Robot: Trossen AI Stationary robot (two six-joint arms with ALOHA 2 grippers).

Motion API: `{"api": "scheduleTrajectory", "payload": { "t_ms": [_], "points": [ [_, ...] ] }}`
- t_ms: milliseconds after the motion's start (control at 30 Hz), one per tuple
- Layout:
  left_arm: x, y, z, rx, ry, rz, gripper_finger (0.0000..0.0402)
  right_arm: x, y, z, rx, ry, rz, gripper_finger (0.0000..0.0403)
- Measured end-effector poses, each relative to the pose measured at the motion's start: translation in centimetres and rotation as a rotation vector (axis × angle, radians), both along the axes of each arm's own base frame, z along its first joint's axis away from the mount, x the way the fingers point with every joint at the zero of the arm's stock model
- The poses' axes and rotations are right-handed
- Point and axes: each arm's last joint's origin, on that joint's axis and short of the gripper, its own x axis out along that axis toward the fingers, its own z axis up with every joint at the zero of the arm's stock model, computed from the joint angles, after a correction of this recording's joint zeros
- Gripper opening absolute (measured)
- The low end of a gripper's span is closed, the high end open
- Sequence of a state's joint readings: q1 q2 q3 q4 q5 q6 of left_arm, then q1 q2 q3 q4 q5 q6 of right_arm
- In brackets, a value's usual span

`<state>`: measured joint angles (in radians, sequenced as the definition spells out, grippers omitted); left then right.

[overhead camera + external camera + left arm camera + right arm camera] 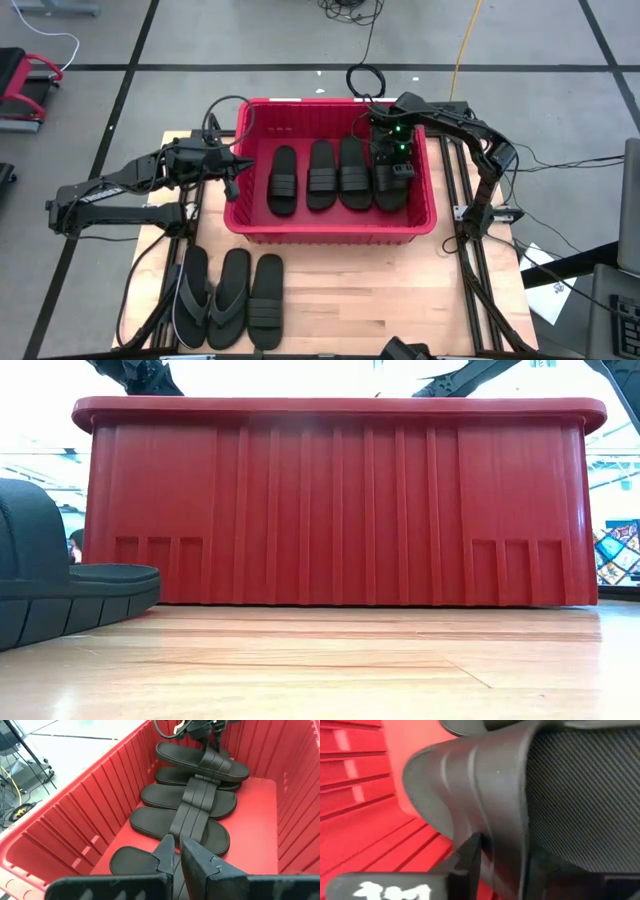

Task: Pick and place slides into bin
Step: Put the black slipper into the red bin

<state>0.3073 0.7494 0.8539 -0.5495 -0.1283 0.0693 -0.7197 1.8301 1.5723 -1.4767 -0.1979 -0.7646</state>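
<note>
While my right claw was down inside the red bin, it pinched the ribbed band of the far-right slide. That slide looked light, soft and bendy, so the band was the best place to hold. My left claw waited nearly closed and empty at the bin's left rim.

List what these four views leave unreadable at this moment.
- Low view: the bin wall hides everything inside it.
- Right wrist view: a sandal fills the frame; the right end effector's grip is unclear.
- High view: the right end effector covers the fourth sandal.
- High view: strap detail of the three sandals on the table is too small.
</note>
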Motion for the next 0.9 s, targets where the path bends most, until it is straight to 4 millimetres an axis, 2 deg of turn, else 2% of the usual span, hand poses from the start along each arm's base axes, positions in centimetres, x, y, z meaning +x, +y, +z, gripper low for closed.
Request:
{"api": "scheduleTrajectory", "payload": {
  "t_ms": [300, 700, 900],
  "points": [
    [0.0, 0.0, 0.0, 0.000, 0.000, 0.000, 0.0026, -0.3, 0.1, 0.7, -0.043, 0.008, -0.046, 0.0120],
    [0.1, -0.1, 0.0, -0.009, -0.008, -0.043, 0.0026, -0.8, 0.6, 4.4, -0.230, -0.210, -0.078, 0.0121],
    [0.1, -0.1, 0.1, -0.009, -0.010, -0.044, 0.0026, -0.8, 0.5, 4.3, -0.238, -0.199, -0.063, 0.0121]
  ]
}}
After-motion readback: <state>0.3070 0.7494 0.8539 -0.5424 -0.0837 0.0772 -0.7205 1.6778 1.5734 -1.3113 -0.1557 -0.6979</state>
